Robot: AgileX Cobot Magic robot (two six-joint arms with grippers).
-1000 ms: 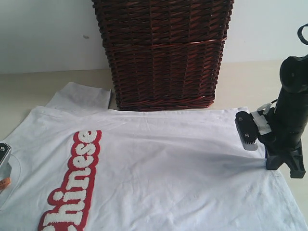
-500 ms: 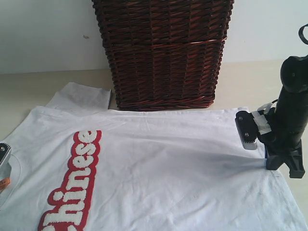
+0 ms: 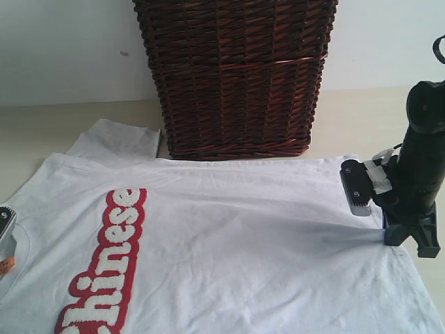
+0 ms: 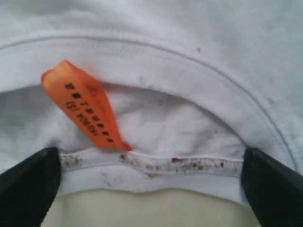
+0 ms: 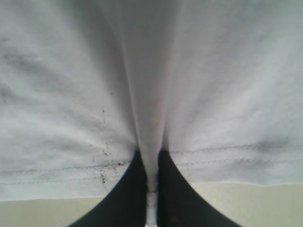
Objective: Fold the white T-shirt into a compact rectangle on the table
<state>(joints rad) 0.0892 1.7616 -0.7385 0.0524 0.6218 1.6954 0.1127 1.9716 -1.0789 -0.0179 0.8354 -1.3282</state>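
No shift in last second: white T-shirt (image 3: 243, 229) flat on table (image 3: 42, 129); right pincer (image 5: 150, 161) clenched on hem, left pincer (image 4: 150, 158) spread astride collar; fold pending.

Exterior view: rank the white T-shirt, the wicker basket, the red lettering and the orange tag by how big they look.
1. white T-shirt, filling the lower half, cropped by the frame.
2. wicker basket, its top cropped.
3. red lettering.
4. orange tag, a sliver at the left edge.

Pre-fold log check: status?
Left pincer open at collar. Right pincer shut on hem. White T-shirt flat, unfolded. Wicker basket close behind.
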